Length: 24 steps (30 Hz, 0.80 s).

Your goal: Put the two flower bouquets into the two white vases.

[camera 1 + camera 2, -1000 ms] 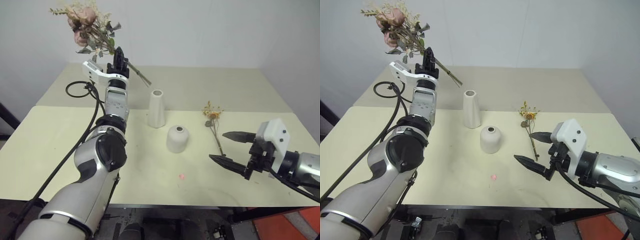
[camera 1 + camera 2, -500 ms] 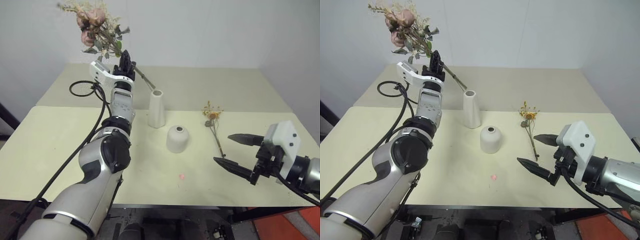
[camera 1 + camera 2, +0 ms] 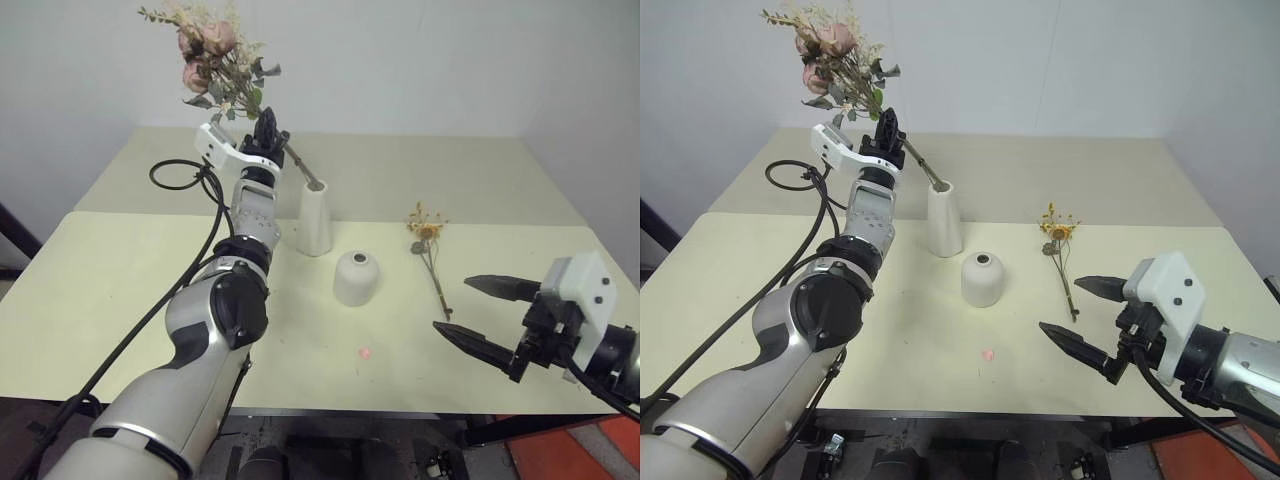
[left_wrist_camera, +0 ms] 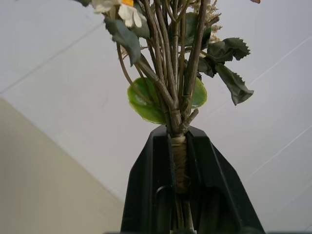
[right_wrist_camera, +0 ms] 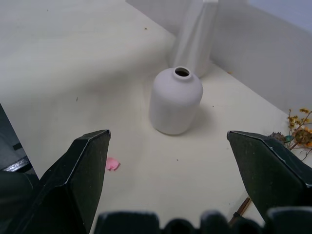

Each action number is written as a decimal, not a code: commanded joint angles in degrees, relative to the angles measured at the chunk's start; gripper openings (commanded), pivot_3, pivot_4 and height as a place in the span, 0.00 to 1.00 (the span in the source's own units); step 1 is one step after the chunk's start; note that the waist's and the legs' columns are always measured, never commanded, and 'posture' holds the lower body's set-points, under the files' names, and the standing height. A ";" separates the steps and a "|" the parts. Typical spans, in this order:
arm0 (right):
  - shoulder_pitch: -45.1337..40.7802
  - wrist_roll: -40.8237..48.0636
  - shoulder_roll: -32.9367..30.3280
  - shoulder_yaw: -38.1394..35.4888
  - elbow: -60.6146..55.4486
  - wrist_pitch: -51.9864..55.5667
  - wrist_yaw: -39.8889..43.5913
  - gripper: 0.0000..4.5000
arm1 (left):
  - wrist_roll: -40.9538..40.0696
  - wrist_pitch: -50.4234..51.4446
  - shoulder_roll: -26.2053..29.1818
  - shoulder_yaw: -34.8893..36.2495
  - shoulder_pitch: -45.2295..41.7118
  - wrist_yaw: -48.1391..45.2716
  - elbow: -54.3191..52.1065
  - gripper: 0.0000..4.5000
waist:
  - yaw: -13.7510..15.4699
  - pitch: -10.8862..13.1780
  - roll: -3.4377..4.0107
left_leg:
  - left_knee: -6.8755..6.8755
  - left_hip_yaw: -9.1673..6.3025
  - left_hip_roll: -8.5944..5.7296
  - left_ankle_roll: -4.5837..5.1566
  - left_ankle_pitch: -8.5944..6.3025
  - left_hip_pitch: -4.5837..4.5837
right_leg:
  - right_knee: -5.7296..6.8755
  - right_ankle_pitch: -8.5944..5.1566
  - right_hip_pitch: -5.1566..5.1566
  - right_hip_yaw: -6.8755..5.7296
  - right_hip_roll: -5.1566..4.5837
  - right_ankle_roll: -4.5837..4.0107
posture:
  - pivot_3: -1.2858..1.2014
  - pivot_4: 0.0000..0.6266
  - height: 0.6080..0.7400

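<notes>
My left gripper point(image 3: 268, 130) is raised over the back of the table, shut on the stems of the bushy bouquet point(image 3: 215, 50) with pink roses. In the left wrist view its fingers point(image 4: 146, 185) clamp the bound stems point(image 4: 179, 161). The slanting stem ends reach the mouth of the tall white vase point(image 3: 315, 225). The short rounded vase point(image 3: 356, 280) stands in front of it with nothing in its hole point(image 5: 182, 72). The thin yellow-flowered sprig point(image 3: 430, 245) lies on the table to the right. My right gripper point(image 3: 450, 305) hangs open near the front right edge, apart from the sprig.
A pink petal point(image 3: 365, 352) lies on the cream table point(image 3: 120, 290) in front of the short vase. A black cable point(image 3: 175, 175) loops beside my left arm. A seam runs between the two table tops behind the vases. A white wall stands at the back.
My left gripper has carried the bushy bouquet to the right, bringing its stem ends from beside the tall vase to its mouth. My right gripper has drawn back a little toward the front right.
</notes>
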 commanded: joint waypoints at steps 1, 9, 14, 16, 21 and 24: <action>0.88 1.39 -0.05 -3.33 -1.53 -0.42 -0.95 1.00 | 0.82 -0.99 0.02 -0.60 -1.06 0.09 -0.70 0.02 | 0.00 0.00 0.00 | 0.00 0.00 0.00 0.00 0.00 0.00 | 0.00 0.00 0.00 0.00 0.00 0.00 | 0.52 0.24 1.00; 3.07 2.68 0.13 -4.35 -2.33 -1.15 -2.17 1.00 | -1.95 -0.08 0.79 2.92 -2.35 2.59 -0.51 0.02 | -0.08 0.00 0.00 | 0.00 0.01 0.00 0.00 0.00 0.01 | 0.01 0.00 0.01 0.01 0.00 0.01 | 0.52 0.24 1.00; 3.00 2.99 -0.20 -4.26 -2.26 -1.27 -2.29 1.00 | 0.56 -2.61 1.39 1.77 -2.47 7.97 -0.34 0.02 | -0.03 0.00 0.00 | 0.01 0.00 0.00 0.00 0.00 0.02 | 0.01 0.00 0.01 0.01 0.00 0.02 | 0.52 0.24 1.00; 3.05 3.32 -0.21 -4.38 -2.33 -1.29 -2.27 1.00 | 1.20 -3.19 1.41 1.43 -2.14 9.75 -0.29 0.02 | 0.03 0.00 -0.01 | 0.00 0.00 0.00 0.00 0.00 0.01 | 0.00 0.00 0.01 0.01 0.00 0.02 | 0.52 0.24 1.00; 3.34 3.77 -0.20 -4.56 -2.47 -1.34 -2.14 1.00 | -3.65 -2.61 0.72 6.46 -2.06 13.77 -0.16 0.02 | 0.00 0.00 -0.01 | 0.01 0.01 0.00 0.00 0.00 0.04 | 0.02 0.00 0.04 0.01 -0.01 0.02 | 0.52 0.24 1.00; 3.47 3.93 -0.31 -4.85 -2.41 -1.24 -2.07 1.00 | -4.98 -2.62 0.23 7.60 -2.58 13.84 -0.25 0.02 | 0.03 0.00 -0.01 | 0.01 0.01 0.00 0.00 0.00 0.05 | 0.02 0.00 0.05 0.01 -0.01 0.03 | 0.52 0.24 1.00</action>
